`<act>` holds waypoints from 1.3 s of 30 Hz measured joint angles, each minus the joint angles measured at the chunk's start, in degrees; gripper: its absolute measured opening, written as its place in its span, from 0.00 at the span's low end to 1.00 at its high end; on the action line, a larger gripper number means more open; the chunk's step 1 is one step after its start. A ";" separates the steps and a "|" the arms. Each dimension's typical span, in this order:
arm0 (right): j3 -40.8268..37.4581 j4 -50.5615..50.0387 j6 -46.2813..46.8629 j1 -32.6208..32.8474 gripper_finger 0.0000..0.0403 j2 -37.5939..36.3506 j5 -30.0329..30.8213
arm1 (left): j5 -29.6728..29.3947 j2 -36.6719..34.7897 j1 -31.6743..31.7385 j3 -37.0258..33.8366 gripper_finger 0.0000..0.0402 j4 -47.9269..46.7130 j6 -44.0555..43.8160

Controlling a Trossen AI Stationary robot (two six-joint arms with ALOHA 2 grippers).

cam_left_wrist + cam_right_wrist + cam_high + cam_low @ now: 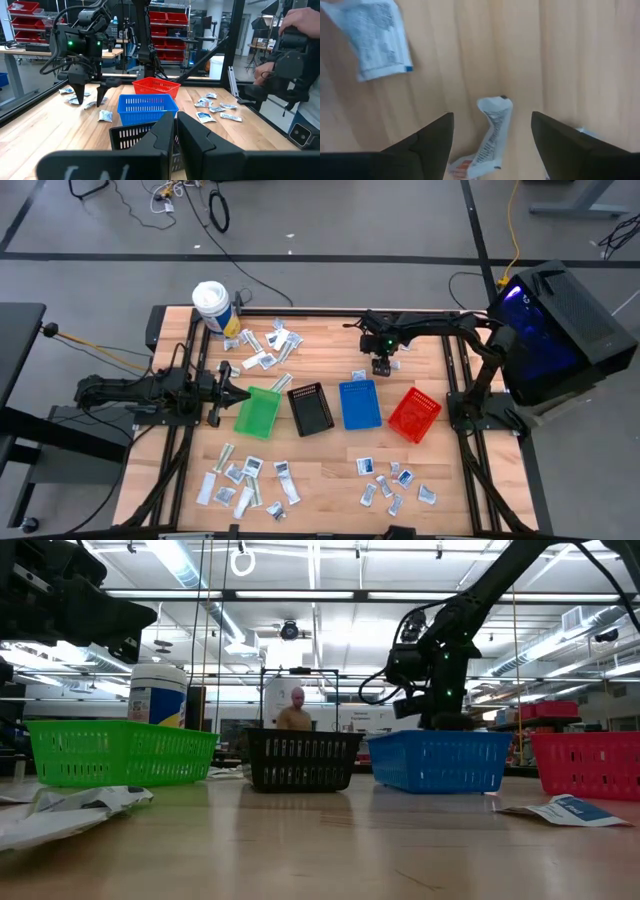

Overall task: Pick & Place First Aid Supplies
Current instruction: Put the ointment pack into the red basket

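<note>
The right gripper [492, 135] hangs point-down over the bare wood just behind the blue bin [360, 404], fingers spread wide to straddle a crumpled sachet [492, 131] lying flat between them (a second sachet [379, 37] sits a little way off), so this looks like the line-up for a pinch. The left gripper [237, 393] waits pinched shut beside the green bin [258, 413], well clear of that reach.
</note>
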 joint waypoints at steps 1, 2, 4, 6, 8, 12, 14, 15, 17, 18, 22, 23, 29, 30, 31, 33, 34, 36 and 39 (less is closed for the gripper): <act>0.00 0.01 0.02 -0.01 0.64 0.00 0.76 | 0.00 -0.01 0.00 0.02 0.08 0.00 0.00; 0.00 0.03 0.04 -0.04 0.62 -0.02 1.31 | 0.00 0.00 0.00 0.02 0.08 0.00 0.00; 0.00 -0.01 0.05 -0.25 0.58 -0.02 1.54 | 0.00 -0.01 0.00 0.01 0.08 0.00 0.00; 0.00 -0.01 0.05 -0.41 0.53 -0.02 1.54 | 0.00 -0.01 0.00 0.02 0.08 0.00 0.00; 0.00 -0.03 0.05 -0.44 0.48 -0.02 1.54 | 0.00 -0.01 0.00 0.00 0.08 0.00 0.00; 0.00 -0.05 0.03 -0.44 0.38 -0.02 1.54 | 0.00 0.00 0.00 0.02 0.08 0.00 0.00; 0.00 -0.05 0.03 -0.44 0.34 -0.02 1.54 | 0.00 -0.01 0.00 0.01 0.08 0.00 0.00; 0.00 -0.05 0.03 -0.44 0.32 -0.02 1.54 | 0.00 -0.02 0.00 0.00 0.08 0.01 0.00; 0.00 -0.06 0.03 -0.44 0.28 -0.02 1.54 | 0.00 0.00 0.00 0.00 0.08 0.00 0.00; 0.00 -0.07 0.03 -0.44 0.26 -0.02 1.54 | 0.00 -0.02 0.00 0.02 0.08 0.00 0.00; 0.00 -0.07 0.12 -0.44 0.19 -0.02 1.62 | 0.00 0.00 0.00 0.01 0.08 0.01 0.00; 0.00 -0.07 0.27 -0.44 0.17 -0.02 1.73 | 0.00 -0.02 0.00 0.01 0.08 0.01 0.00; 0.00 -0.07 0.38 -0.44 0.08 -0.02 1.76 | 0.00 -0.01 0.00 0.01 0.08 0.00 0.00; 0.00 -0.07 0.40 -0.44 0.07 -0.02 1.76 | 0.00 -0.01 0.00 0.02 0.08 0.00 0.00; 0.00 -0.07 0.38 -0.44 0.06 -0.02 1.76 | 0.00 0.00 0.00 0.00 0.08 0.02 0.00; 0.00 -0.07 0.38 -0.44 0.04 -0.02 1.76 | 0.00 -0.02 0.00 0.01 0.08 0.00 0.00; 0.00 -0.07 0.38 -0.44 0.03 -0.02 1.76 | 0.00 -0.02 0.00 0.00 0.08 0.01 0.00; 0.00 -0.07 0.37 -0.44 0.01 -0.02 1.76 | 0.00 0.00 0.00 0.00 0.08 0.00 0.00; 0.00 -0.09 0.25 -0.44 0.01 -0.02 1.76 | 0.00 -0.01 0.00 0.00 0.08 0.00 0.00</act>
